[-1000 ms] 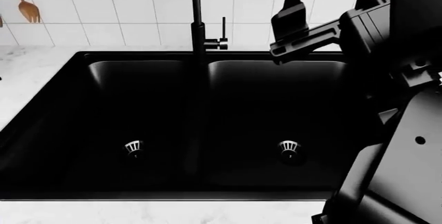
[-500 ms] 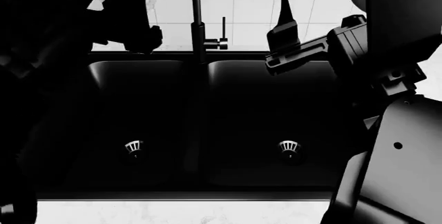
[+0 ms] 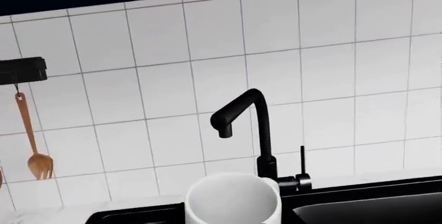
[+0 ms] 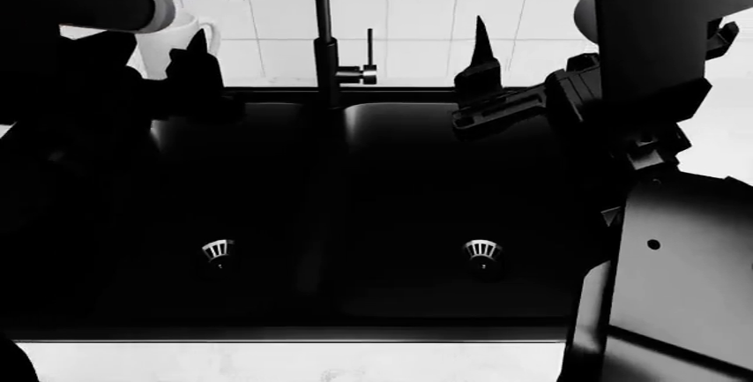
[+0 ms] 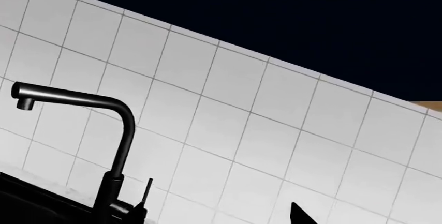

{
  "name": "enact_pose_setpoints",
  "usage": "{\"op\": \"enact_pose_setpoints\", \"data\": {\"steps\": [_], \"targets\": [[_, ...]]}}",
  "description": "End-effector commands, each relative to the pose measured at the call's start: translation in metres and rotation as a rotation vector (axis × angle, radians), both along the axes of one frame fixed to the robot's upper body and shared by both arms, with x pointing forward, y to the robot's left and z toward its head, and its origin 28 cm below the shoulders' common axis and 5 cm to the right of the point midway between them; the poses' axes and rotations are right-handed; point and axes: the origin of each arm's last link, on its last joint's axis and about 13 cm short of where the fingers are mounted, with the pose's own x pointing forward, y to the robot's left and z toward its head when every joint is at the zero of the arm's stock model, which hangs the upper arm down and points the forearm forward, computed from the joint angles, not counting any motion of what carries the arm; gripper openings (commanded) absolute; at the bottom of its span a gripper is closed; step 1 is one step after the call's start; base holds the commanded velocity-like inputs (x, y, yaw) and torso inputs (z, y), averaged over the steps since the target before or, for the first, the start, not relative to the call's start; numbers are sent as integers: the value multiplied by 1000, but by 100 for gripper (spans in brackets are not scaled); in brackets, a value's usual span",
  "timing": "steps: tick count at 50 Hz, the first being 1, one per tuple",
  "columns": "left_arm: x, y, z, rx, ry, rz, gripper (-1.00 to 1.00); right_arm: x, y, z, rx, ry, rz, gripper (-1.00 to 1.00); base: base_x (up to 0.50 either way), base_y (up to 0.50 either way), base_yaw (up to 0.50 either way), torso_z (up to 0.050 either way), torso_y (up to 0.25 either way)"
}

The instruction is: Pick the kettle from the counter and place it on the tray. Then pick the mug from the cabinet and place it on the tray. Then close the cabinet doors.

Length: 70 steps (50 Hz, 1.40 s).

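A: Where's the mug (image 4: pixel 176 40)?

B: Held up over the left basin of the sink (image 4: pixel 400 214), at the back near the tiled wall (image 3: pixel 332 53); in the head view it shows white just past the dark bulk of the left arm (image 4: pixel 83 73), handle to the right side. In the left wrist view its open mouth (image 3: pixel 233 199) faces the camera, with the tap (image 3: pixel 252 131) standing behind it.

A: So the left gripper (image 4: pixel 189 69) has it?

B: It looks so — dark fingers (image 4: pixel 197 51) stand up against the mug's side, and the mug sits right before the wrist camera; I'd call the jaws clamped on it, though the pads themselves are lost in black.

A: And the right gripper (image 4: pixel 488 82)?

B: Over the right basin, near the back rim; one pointed finger (image 4: pixel 480 47) stands upright against the tiles; the jaws are apart. The right wrist view shows two finger tips, well apart, at its edge, the tap (image 5: pixel 103 146) and the wall.

A: Anything else?

B: A wooden fork (image 3: pixel 36 141) hangs from a black rail (image 3: pixel 22 70) on the wall; two drains (image 4: pixel 219 250) sit in the basins; a strip of pale counter (image 4: pixel 294 363) runs along the near edge. The kettle and the tray are out of view.
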Motion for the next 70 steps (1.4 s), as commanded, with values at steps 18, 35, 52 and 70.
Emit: {"op": "enact_pose_setpoints", "data": {"steps": [18,35,52,70], "targets": [[1,5,-3,0,-6,23,-100,2,-1,-2,4,25,-9,100,0,-500,0,0,1],[0,7,-5,-6,-7,23,-100,3,2,-2,1,27,-6,100,0,-500,0,0,0],[-1,9,-4,-5,-11,28,-100,2,2,-2,2,28,-5,100,0,-500,0,0,1],[-1,10,-5,-6,-7,28,-100,1,3,-1,-3,28,-3,100,0,-500,0,0,0]]}}
